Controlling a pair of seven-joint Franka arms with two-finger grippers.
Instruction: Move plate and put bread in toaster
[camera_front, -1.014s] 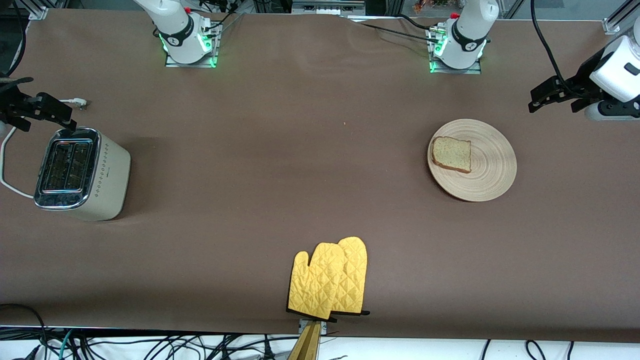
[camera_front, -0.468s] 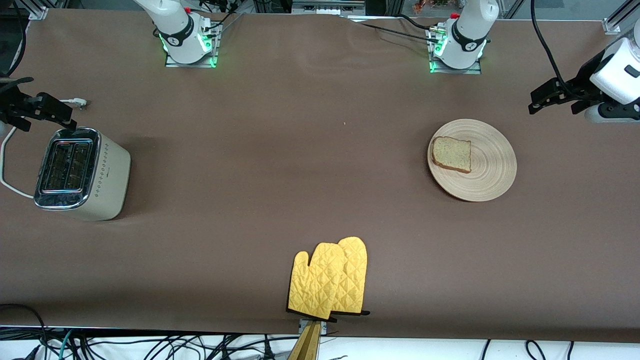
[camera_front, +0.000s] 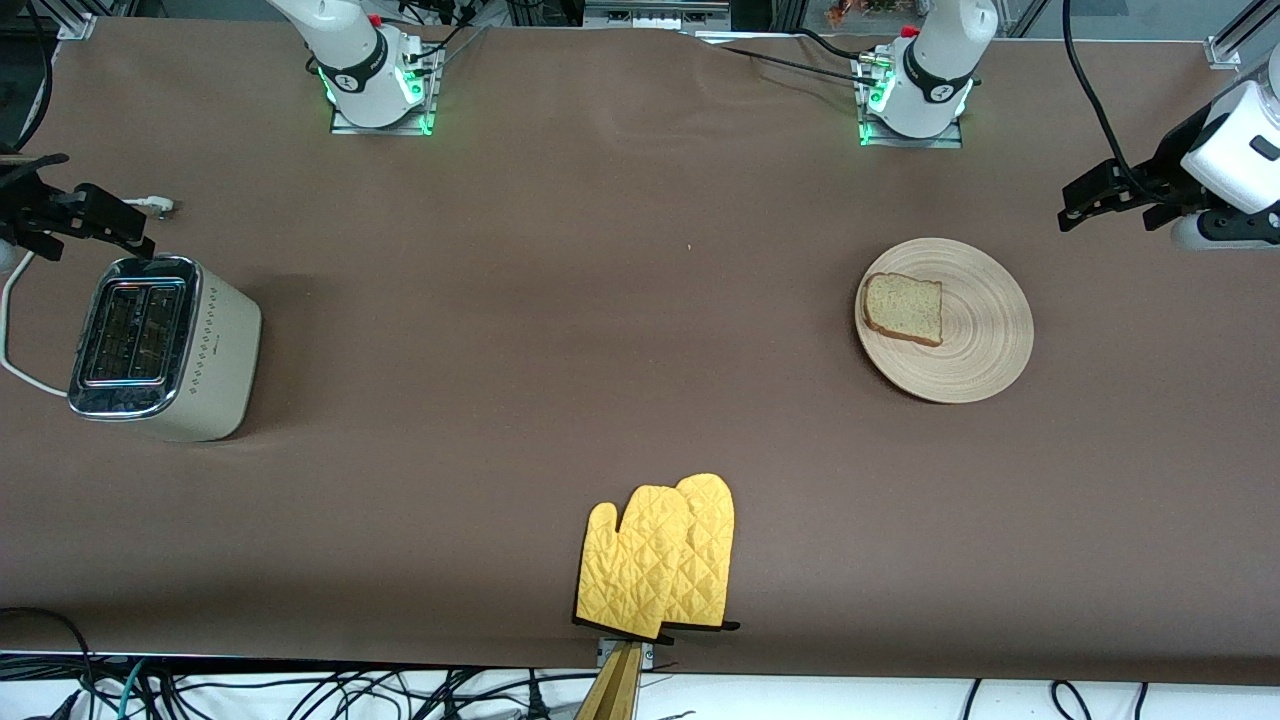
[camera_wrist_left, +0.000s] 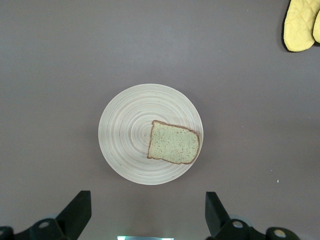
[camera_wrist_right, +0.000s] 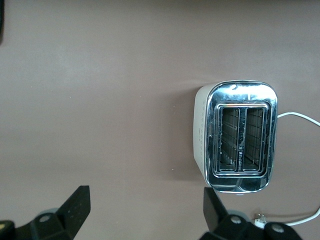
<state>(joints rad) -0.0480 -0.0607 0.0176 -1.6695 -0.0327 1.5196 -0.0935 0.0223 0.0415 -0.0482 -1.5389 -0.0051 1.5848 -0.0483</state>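
Front view, left gripper (camera_front: 1105, 202): jaws spread wide, empty, hanging over the table's left-arm end, at about 2 o'clock from the plate.
Right gripper (camera_front: 75, 215): jaws wide apart, empty, over the table at 12 o'clock from the toaster.
Plate (camera_front: 944, 320): on the table, toward the left arm's end.
Bread (camera_front: 904, 309): lying flat on the plate, off-centre.
Toaster (camera_front: 160, 345): right arm's end, both slots empty.
Oven mitts (camera_front: 657, 556): near table edge, untouched.
Progress: nothing done; plate move and bread loading both remain.
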